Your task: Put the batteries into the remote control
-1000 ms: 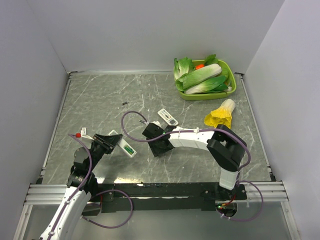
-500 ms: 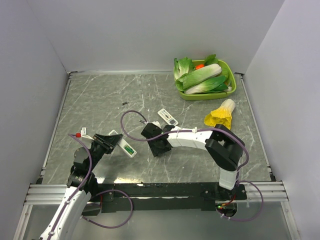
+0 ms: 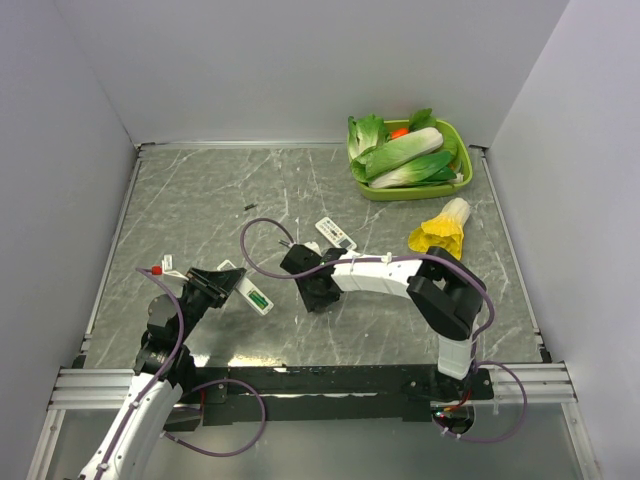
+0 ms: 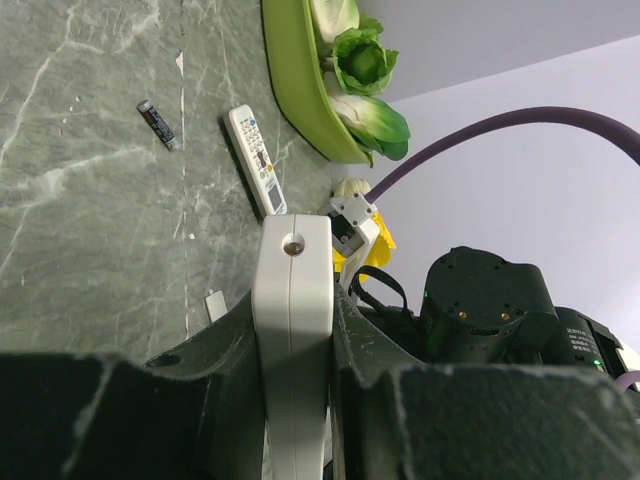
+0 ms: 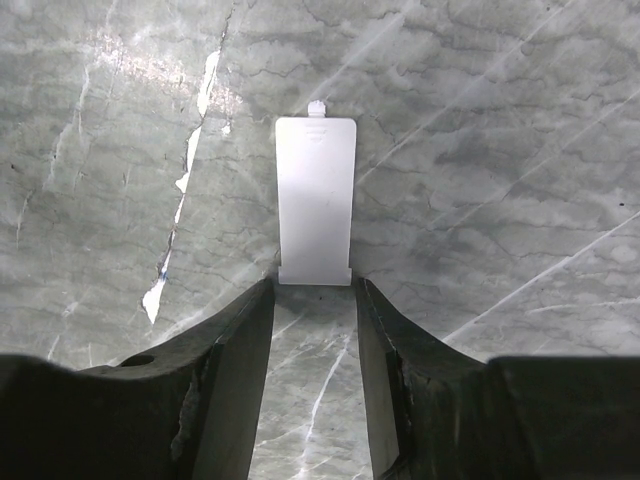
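My left gripper (image 3: 228,282) is shut on the slim white remote control (image 3: 252,296) and holds it by its edges low over the table at the near left. Green of the batteries (image 3: 257,298) shows in its open rear compartment. In the left wrist view the remote (image 4: 292,330) stands edge-on between my fingers. My right gripper (image 3: 316,296) is open and points down at the table just right of the remote. In the right wrist view (image 5: 315,292) a flat white battery cover (image 5: 315,195) lies on the table just beyond the fingertips.
A wider white remote with coloured buttons (image 3: 335,233) lies mid-table. A small dark speck (image 3: 247,207) lies further back. A green tray (image 3: 462,180) of leafy vegetables stands at the back right, with a yellow-leafed vegetable (image 3: 440,230) in front of it. A red-and-white fitting sits on my left wrist.
My right gripper has shifted slightly to the left and a little farther back. The left gripper and the remote have not moved.
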`<state>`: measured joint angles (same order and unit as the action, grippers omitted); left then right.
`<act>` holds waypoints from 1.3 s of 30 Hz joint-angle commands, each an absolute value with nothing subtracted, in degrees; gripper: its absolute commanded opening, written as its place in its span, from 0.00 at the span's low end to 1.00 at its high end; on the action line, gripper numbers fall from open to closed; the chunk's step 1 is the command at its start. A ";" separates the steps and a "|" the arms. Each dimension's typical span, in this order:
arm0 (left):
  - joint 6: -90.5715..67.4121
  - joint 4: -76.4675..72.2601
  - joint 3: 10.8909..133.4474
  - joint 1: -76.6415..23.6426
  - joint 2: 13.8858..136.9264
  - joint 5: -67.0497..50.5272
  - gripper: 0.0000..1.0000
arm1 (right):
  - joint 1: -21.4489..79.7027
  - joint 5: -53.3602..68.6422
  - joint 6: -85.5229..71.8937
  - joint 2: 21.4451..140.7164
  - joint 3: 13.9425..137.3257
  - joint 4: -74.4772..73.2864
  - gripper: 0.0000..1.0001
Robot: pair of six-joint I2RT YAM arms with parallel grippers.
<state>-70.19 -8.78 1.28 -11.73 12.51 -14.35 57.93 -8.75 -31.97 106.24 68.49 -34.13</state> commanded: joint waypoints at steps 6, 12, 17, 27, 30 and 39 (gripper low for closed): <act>-71.37 -12.74 -5.27 -11.78 12.74 -15.56 0.02 | 57.39 -8.96 -33.14 110.04 69.69 -33.04 0.41; -71.37 -13.80 -5.54 -11.78 13.62 -15.73 0.02 | 57.30 -10.28 -31.21 109.78 69.70 -33.84 0.28; -71.28 -15.46 -5.63 -11.78 15.11 -16.08 0.02 | 57.22 -11.07 -29.10 108.64 68.56 -33.84 0.18; -72.07 -22.92 -8.08 -11.78 20.39 -16.61 0.02 | 57.30 -12.39 -26.02 101.08 66.18 -33.92 0.08; -72.25 -24.43 -8.00 -11.86 22.41 -16.70 0.02 | 57.39 -12.48 -25.40 99.23 66.01 -34.10 0.07; -72.42 -24.35 -8.09 -11.78 23.03 -16.70 0.02 | 57.13 -11.51 -22.15 95.36 64.51 -33.58 0.16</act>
<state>-71.66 -20.80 1.28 -11.73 24.18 -15.79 57.47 -11.09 -24.49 100.60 65.80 -33.80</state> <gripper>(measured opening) 0.276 0.132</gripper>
